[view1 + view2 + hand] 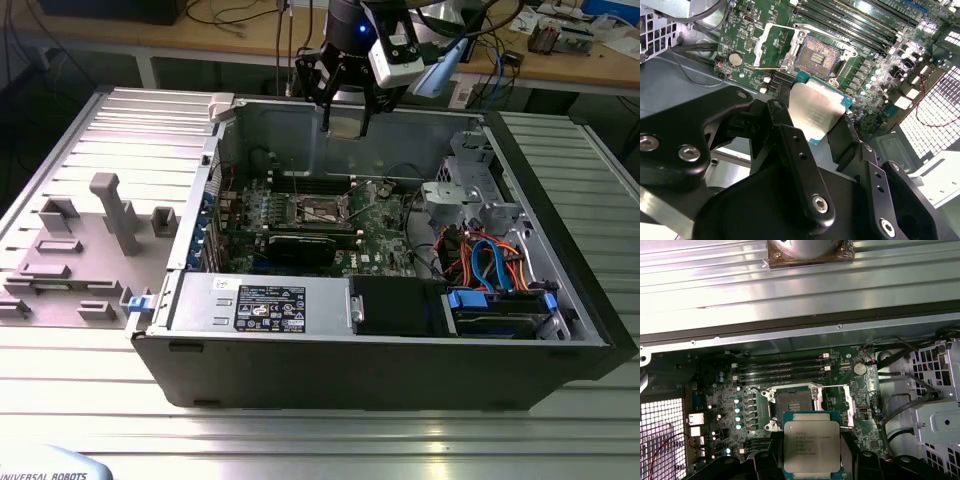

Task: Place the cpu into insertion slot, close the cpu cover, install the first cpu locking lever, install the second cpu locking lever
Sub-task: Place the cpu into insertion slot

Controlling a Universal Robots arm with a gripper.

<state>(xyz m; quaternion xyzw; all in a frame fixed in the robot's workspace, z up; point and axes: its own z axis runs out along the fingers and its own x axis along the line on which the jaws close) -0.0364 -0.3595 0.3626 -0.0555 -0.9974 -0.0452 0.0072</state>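
Exterior view. At twelve o'clock, black end effector clamped on the cpu, a small pale square plate. Hangs over the far wall of the open sheet-metal computer case. Well apart from the insertion slot, set at six o'clock from the chip, mid-board on the green motherboard. Just at six o'clock of the slot, a long black graphics card. At three o'clock, bundled orange and blue cables. Under the case, a ribbed aluminium worktop. At nine o'clock of the case, a grey moulded fixture with upright pegs. Open air between chip and board.

Second wrist view. Matte black bolted fingers pinching the cpu by two opposite edges. Brushed silvery lid, teal-green border. Beyond it, the insertion slot, brownish pin bed bare inside a square metal rim. Beside the slot, the cpu cover, a thin silvery frame with a square window, swung open. On the slot's other side, long dark memory slots in parallel rows.

First wrist view. The cpu face-on, smooth metal with print, held between the black arms. Just past its edge, the insertion slot, uncovered. Beside it, the cpu cover laid back. Farther on, the memory slots, then the case wall. Off to one side, a perforated panel.
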